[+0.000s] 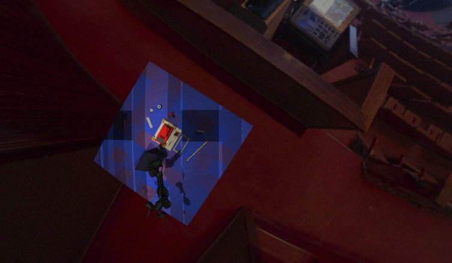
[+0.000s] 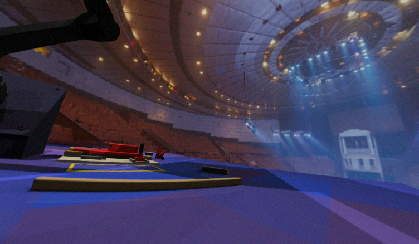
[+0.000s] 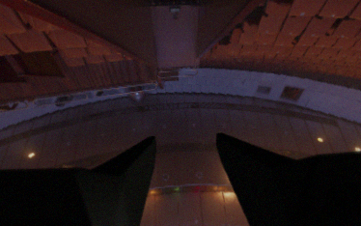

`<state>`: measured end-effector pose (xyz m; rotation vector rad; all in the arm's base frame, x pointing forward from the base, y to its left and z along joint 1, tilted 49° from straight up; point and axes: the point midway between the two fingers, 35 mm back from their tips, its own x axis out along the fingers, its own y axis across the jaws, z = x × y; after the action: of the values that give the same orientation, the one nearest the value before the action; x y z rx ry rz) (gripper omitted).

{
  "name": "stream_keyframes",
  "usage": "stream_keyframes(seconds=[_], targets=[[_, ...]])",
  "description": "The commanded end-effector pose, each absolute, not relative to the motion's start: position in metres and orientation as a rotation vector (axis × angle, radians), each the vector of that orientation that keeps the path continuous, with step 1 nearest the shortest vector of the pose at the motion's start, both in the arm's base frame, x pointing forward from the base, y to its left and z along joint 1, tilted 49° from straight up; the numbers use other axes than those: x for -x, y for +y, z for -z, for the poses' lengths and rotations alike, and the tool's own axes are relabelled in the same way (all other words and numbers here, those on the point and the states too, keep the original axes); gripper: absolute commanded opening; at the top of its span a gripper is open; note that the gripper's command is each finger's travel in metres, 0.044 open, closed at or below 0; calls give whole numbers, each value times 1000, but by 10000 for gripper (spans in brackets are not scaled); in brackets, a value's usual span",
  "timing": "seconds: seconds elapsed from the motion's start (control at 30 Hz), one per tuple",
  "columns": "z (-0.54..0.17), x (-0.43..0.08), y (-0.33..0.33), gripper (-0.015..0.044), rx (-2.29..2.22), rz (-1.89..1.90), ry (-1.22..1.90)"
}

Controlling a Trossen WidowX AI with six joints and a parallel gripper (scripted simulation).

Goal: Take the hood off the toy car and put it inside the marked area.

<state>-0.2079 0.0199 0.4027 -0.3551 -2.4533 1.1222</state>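
From my top view the toy car (image 1: 163, 134) is only a small red block on its pale base, and I cannot separate the hood from the rest of the body. The small grey pieces (image 1: 149, 122) beside it are too tiny for me to identify. The arm (image 1: 159, 184) hides part of the table (image 1: 213, 167), and I cannot find the fingertips there. In the exterior view the arm (image 2: 58, 28) is cut off by the top and left edges, and a dark block (image 2: 29, 121) runs off the left edge. At the wrist the fingers are black silhouettes, cropped at the bottom edge.
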Motion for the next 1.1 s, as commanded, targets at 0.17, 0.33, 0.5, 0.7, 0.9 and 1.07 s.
stream_keyframes(seconds=[0.17,0.33,0.5,0.7,0.9,1.07], targets=[[-401,215,-1,378,247,-1220,-2479],[-398,223,-38,440,69,-1383,-2515],[-394,225,-77,440,-104,-1546,-2544],[-388,219,-122,440,-302,-1735,-2570],[-381,206,-165,440,-481,-1910,-2589],[-375,187,-201,440,-633,-2061,-2604]])
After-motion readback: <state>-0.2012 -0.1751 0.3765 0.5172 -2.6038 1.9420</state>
